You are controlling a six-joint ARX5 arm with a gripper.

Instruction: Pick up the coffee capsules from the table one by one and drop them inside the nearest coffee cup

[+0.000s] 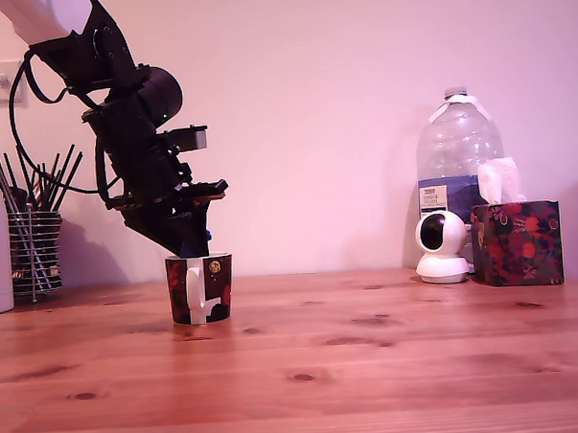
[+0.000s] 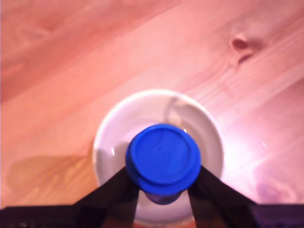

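Toward the exterior view's left, the gripper [image 1: 192, 248] hangs just above the coffee cup [image 1: 200, 288] on the table [image 1: 372, 366], pinching the blue capsule [image 2: 163, 160] over the white, seemingly empty interior; release remains, no other capsules visible

Capsule [image 2: 162, 159] in the pincer [image 2: 162, 190] directly above the cup [image 1: 199, 288] on the table [image 1: 372, 366].

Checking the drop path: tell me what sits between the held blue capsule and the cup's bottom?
Nothing. In the wrist view the capsule, clamped in the end effector, hangs over the coffee cup's bare white inside.
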